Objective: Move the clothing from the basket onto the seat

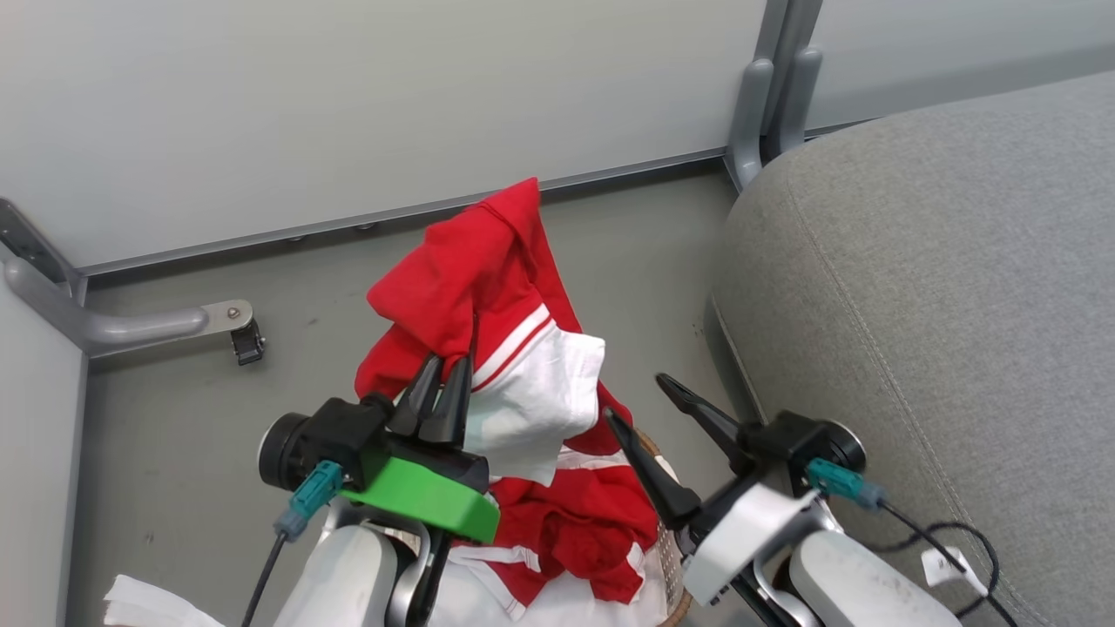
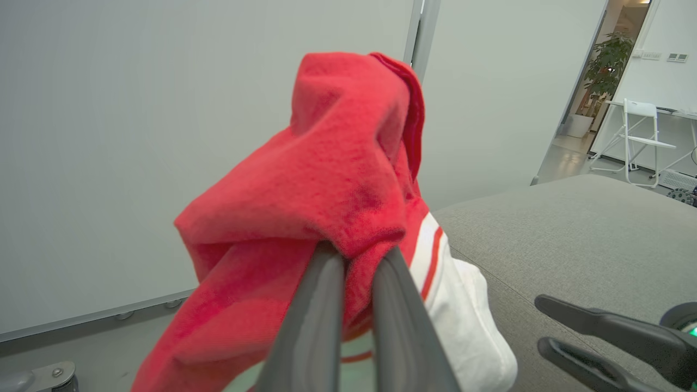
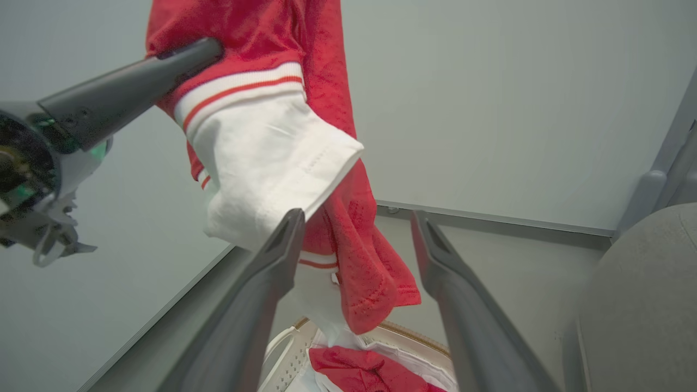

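The left claw (image 1: 449, 366) pinches the soft red-and-white garment with stripe trim (image 1: 488, 287), which hangs crumpled above the white perforated plastic basket (image 3: 288, 359). At its 3 o'clock the right claw (image 1: 636, 396) stands spread and empty, then the grey fabric seat (image 1: 941, 287).

Left end effector (image 1: 449, 367) pinched, right (image 1: 636, 398) splayed.

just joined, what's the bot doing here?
The left claw is shut on a red-and-white garment with stripe trim, holding it up above the basket, with its lower end hanging toward the basket. The right claw stands open and empty beside it. More red clothing lies in the basket. The grey seat is on the robot's right, with no clothing on the part in view.
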You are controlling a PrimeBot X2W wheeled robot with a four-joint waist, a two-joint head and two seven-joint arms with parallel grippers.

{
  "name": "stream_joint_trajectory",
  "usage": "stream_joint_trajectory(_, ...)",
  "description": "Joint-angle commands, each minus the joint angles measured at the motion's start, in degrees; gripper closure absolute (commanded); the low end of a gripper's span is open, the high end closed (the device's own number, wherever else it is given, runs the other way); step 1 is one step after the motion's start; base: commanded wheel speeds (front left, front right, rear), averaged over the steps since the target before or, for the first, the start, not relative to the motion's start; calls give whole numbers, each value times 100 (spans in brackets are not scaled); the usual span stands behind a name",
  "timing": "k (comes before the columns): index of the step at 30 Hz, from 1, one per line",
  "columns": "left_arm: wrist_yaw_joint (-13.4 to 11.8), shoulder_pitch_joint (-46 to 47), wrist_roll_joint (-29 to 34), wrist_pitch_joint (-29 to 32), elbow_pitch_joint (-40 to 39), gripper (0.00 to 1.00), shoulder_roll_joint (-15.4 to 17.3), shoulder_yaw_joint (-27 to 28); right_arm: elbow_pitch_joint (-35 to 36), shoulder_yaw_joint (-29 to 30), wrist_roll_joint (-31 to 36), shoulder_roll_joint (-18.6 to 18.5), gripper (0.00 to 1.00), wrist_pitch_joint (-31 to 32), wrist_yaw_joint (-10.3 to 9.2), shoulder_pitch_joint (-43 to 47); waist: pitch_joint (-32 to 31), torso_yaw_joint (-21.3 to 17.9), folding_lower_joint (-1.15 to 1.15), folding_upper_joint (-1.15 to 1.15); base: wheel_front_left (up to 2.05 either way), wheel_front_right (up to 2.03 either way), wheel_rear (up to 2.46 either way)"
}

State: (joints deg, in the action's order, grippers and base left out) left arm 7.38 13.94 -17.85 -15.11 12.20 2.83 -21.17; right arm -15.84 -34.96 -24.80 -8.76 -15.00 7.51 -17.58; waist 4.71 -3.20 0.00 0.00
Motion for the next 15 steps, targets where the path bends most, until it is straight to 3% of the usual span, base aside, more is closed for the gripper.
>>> stream_joint_trajectory(1,21,-66,-10,-7,-38,100,11,-38,16,-138,-90,-77,0,-25,-4,-196,-14,47,0,0,0,0,0)
stream_joint_trajectory(8,21,-47,-78,-7,-53,100,13,-337,-87,-659,-399,-254,0,-25,-4,-931,-54,238,0,0,0,0,0)
stream_joint_trajectory(15,21,110,-225,-7,-120,100,10,-864,-462,-824,-575,-244,0,-21,-4,-1202,-92,435,0,0,0,0,0)
